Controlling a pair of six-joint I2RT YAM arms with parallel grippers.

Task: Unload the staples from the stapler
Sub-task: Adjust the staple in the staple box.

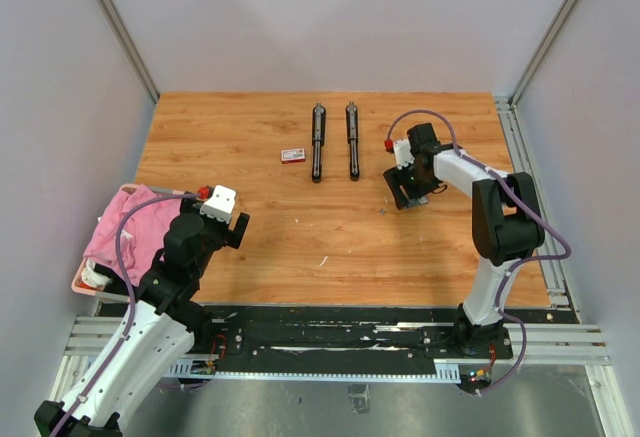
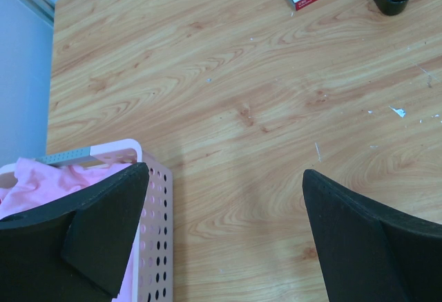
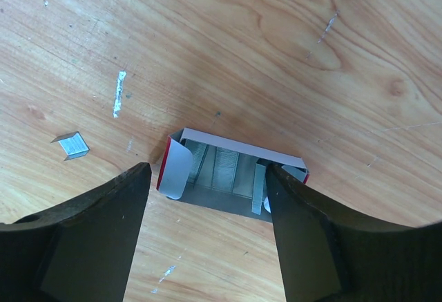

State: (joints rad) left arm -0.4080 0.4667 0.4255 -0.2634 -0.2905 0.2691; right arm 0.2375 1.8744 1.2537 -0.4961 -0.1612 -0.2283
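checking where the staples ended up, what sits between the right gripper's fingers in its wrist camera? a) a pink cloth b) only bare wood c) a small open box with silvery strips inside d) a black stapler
c: the right wrist view shows a small open box with staple strips inside it, lying between the fingers of the right gripper; no stapler or cloth is in that view.
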